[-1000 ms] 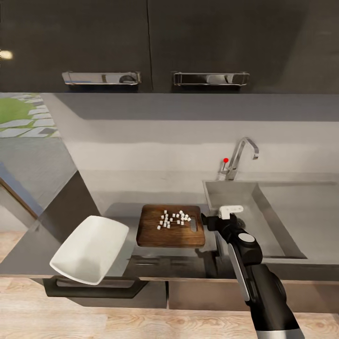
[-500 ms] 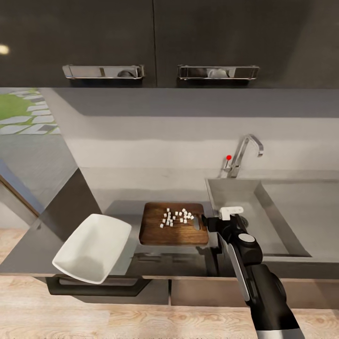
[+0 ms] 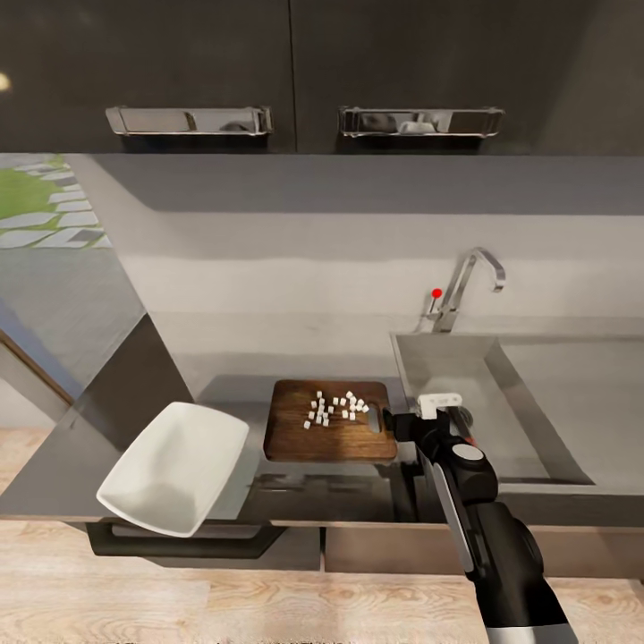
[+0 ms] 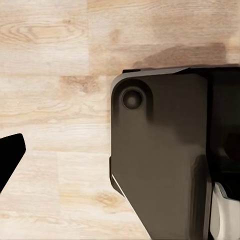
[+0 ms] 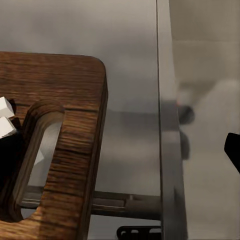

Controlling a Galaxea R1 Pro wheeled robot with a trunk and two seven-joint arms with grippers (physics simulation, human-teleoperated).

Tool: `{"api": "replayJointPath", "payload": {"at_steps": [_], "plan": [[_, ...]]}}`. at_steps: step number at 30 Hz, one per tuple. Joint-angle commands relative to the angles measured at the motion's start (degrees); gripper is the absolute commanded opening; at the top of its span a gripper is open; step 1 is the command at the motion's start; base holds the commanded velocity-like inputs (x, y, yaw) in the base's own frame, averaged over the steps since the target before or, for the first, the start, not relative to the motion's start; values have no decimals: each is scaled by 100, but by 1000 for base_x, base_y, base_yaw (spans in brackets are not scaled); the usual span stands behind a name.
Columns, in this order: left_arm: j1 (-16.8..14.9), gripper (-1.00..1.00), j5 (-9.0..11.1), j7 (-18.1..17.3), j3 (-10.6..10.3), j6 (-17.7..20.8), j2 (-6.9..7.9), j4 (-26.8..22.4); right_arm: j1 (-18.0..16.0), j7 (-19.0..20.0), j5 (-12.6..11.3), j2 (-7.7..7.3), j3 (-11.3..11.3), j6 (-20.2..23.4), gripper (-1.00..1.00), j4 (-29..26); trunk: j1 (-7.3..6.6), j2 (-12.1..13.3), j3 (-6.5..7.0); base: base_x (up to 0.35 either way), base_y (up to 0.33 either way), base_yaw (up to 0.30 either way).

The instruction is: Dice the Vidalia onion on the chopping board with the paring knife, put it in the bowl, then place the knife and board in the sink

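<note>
Onion dice (image 3: 336, 410), roughly twenty, lie on one chopping board (image 3: 295, 440).

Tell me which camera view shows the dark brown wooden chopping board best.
Head view: the whole dark brown wooden chopping board lies on the grey countertop, bearing white diced pieces. The right wrist view catches one slot-handle corner, close up.

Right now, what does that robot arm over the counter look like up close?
The right arm is a thick glossy black tube with a pale grey stripe along it and a round grey cap at the wrist joint. Near its tip sits a small white block. A thin dark red line runs beside the wrist.
</note>
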Motion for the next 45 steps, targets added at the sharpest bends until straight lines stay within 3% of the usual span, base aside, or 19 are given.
{"api": "replayJointPath", "payload": {"at_steps": [1, 32, 45], "plan": [[-2, 100, 60, 42, -37, -24, 9, -8, -4, 12, 49, 2, 3, 34, 100, 13, 3, -11, -19, 0, 0, 0], [1, 100, 60, 42, -37, -24, 9, 1, -4, 12, 49, 5, 11, 34, 100, 122, 3, -11, -307, 23, 20, 0], [-2, 100, 60, 42, -37, -24, 9, 10, -4, 12, 49, -15, 3, 34, 100, 122, 3, -11, -320, 0, 5, 0]]}}
